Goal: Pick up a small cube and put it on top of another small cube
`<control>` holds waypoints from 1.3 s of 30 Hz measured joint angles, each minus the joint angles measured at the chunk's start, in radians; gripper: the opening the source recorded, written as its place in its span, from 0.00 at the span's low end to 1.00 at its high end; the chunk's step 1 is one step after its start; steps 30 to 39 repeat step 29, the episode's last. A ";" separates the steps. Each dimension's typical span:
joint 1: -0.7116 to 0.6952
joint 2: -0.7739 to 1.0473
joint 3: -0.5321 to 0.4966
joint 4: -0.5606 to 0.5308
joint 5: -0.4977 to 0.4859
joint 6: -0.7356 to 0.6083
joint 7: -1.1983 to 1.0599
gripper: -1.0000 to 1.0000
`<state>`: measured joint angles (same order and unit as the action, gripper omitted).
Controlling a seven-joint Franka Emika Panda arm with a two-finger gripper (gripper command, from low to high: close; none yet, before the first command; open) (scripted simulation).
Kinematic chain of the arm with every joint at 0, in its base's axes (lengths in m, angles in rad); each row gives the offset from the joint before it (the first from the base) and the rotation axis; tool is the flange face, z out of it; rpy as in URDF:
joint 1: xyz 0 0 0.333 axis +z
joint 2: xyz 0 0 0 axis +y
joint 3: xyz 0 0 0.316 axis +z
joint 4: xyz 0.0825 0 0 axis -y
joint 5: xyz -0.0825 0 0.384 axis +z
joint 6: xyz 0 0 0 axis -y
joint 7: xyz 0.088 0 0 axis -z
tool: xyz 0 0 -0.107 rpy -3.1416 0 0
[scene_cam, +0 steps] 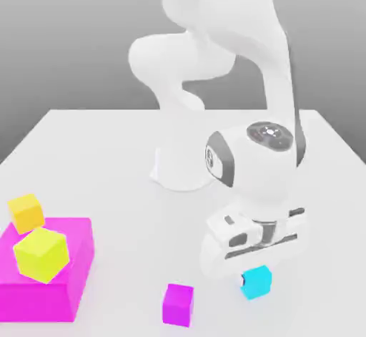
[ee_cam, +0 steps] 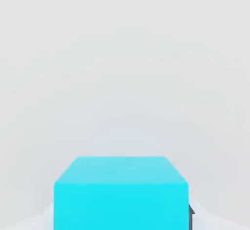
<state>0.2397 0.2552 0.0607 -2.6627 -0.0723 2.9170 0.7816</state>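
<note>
On the white counter (scene_cam: 100, 142) a big magenta block (scene_cam: 68, 275) carries a yellow cube (scene_cam: 41, 254) beside an orange cube (scene_cam: 26, 212), while the hand (scene_cam: 259, 270), grip state untellable, sits directly over the cyan cube (scene_cam: 256, 282) near a small magenta cube (scene_cam: 178, 305).

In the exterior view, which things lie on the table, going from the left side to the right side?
Orange cube → yellow cube on the big magenta block → small magenta cube → cyan cube under the gripper.
</note>
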 joint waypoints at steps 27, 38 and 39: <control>-0.650 -0.313 -0.403 0.061 0.044 -0.370 -0.126 1.00; -0.650 -0.313 -0.403 0.061 0.044 -0.370 -0.126 1.00; -0.650 -0.313 -0.403 0.061 0.044 -0.370 -0.126 1.00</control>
